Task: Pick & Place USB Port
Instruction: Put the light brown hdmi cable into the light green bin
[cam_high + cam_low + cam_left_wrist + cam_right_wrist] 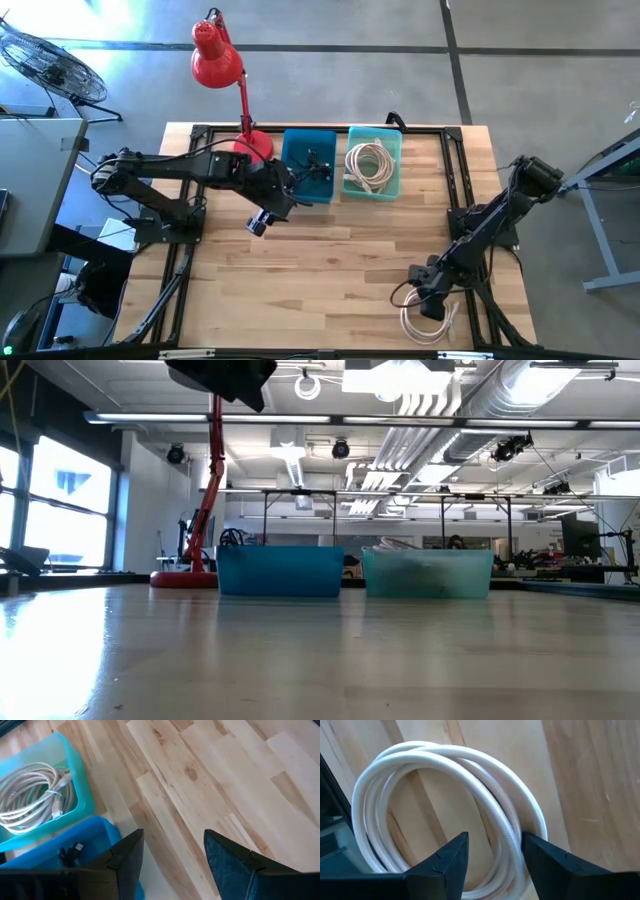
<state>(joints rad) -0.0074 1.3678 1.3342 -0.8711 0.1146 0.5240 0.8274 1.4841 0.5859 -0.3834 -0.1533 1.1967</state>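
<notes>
A white coiled cable [428, 322] lies flat on the wood table near its front right corner. My right gripper [432, 300] stands over it, pointing steeply down and open. In the right wrist view its two fingers [445, 865] stand on either side of the coil's bundled strands [506, 840]; whether they touch I cannot tell. My left gripper [258, 225] hovers open above the table, just in front of the blue bin [310, 165], with nothing between its fingers [174, 850].
A teal bin [373, 165] holding coiled white cables [35, 795] stands beside the blue bin, which holds a black cable [70, 852]. A red desk lamp [218, 60] stands at the far left. Bare wood lies across the table's middle [340, 260].
</notes>
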